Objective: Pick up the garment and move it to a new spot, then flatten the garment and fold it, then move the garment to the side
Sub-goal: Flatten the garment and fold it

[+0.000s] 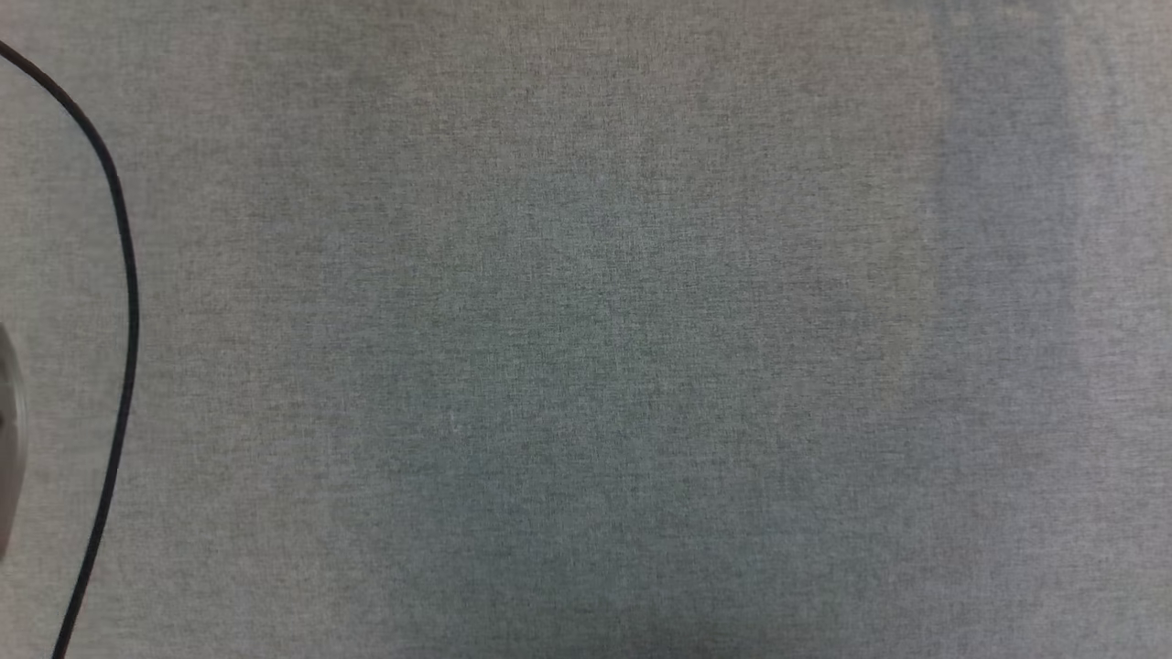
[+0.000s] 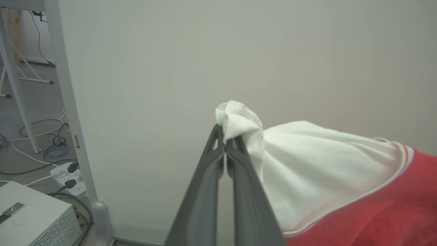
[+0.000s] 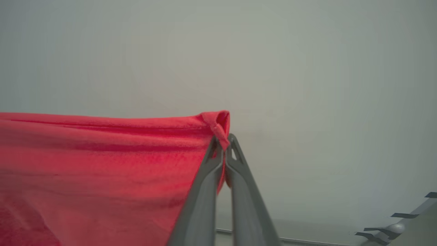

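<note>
Both end effectors (image 2: 226,136) (image 3: 224,140) on garment (image 2: 324,164) edges

My head camera looks straight down, from close, on a grey woven surface (image 1: 586,329), while each wrist camera sights along its own pincer, left gripper (image 2: 226,136) and right gripper (image 3: 223,139), close behind the tips, facing a pale wall (image 2: 239,51), both sharing that wall and the garment (image 2: 324,171).

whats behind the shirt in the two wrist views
Behind the garment stands a plain pale wall in both wrist views. The left gripper pinches its white part, the right gripper a red edge. Whatever the cloth covers is hidden.
</note>
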Available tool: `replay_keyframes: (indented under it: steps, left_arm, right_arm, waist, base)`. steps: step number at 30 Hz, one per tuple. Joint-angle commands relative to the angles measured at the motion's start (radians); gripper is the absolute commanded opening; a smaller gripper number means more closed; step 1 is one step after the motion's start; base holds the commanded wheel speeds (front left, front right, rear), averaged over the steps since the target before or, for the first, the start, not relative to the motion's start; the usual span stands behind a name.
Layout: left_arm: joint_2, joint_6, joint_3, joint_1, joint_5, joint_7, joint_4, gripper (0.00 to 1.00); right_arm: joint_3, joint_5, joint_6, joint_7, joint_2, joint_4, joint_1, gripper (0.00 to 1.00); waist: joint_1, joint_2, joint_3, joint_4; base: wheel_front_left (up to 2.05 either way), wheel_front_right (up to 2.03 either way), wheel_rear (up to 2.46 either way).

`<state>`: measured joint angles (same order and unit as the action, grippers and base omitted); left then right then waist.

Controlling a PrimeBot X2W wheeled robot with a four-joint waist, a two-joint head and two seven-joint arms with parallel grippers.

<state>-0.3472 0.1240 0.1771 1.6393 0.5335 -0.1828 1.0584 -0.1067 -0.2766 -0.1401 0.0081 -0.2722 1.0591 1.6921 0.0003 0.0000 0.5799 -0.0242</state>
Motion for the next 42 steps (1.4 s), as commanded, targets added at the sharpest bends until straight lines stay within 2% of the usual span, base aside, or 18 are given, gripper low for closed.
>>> replay_keyframes:
  steps: [1, 5, 10, 17, 22, 27, 32, 42]
  left_arm:
    - [-0.005, 0.002, 0.0, -0.021, 0.01, -0.013, 0.014, 0.0]
    - [0.023, 0.006, 0.023, -0.094, 0.043, -0.031, 0.036, 0.0]
    - [0.051, 0.006, 0.086, -0.258, 0.131, -0.045, -0.024, 0.0]
    - [0.037, 0.007, 0.172, -0.576, 0.265, -0.068, -0.162, 0.0]
    - [0.007, 0.007, 0.184, -0.785, 0.312, -0.077, -0.256, 0.0]
    - [0.02, 0.004, 0.148, -0.974, 0.322, -0.078, -0.356, 0.0]
    - [0.027, -0.011, 0.116, -1.159, 0.322, -0.079, -0.452, 0.0]
    - [-0.005, -0.112, 0.114, -1.507, 0.347, -0.046, -0.699, 0.0]
  right_arm:
    - [-0.01, -0.012, 0.009, -0.007, -0.009, 0.014, -0.022, 0.0]
    - [-0.059, -0.067, 0.009, -0.008, 0.01, 0.022, -0.089, 0.0]
    - [-0.144, -0.158, 0.009, 0.002, 0.002, -0.005, -0.235, 0.0]
    - [-0.239, -0.322, 0.009, 0.003, -0.058, -0.096, -0.524, 0.0]
    - [-0.271, -0.409, 0.009, -0.014, -0.114, -0.188, -0.718, 0.0]
    - [-0.244, -0.485, 0.009, -0.047, -0.163, -0.296, -0.936, 0.0]
    - [-0.198, -0.512, 0.009, -0.041, -0.183, -0.379, -1.15, 0.0]
    - [-0.049, -0.476, 0.009, 0.037, -0.132, -0.61, -1.533, 0.0]
  waist:
    - [-0.0003, 0.0, 0.014, 0.003]
    - [-0.0003, 0.0, 0.003, 0.012]
    - [-0.0003, 0.0, -0.032, 0.029]
    - [-0.0003, 0.0, -0.145, 0.055]
    - [-0.0003, 0.0, -0.23, 0.068]
    - [-0.0003, 0.0, -0.327, 0.099]
    - [-0.0003, 0.0, -0.415, 0.103]
    - [-0.0003, 0.0, -0.51, 0.073]
  base:
    - [0.0, 0.0, 0.0]
    - [0.0, 0.0, 0.0]
    - [0.0, 0.0, 0.0]
    - [0.0, 0.0, 0.0]
    - [0.0, 0.0, 0.0]
    - [0.0, 0.0, 0.0]
    - [0.0, 0.0, 0.0]
    - [0.0, 0.0, 0.0]
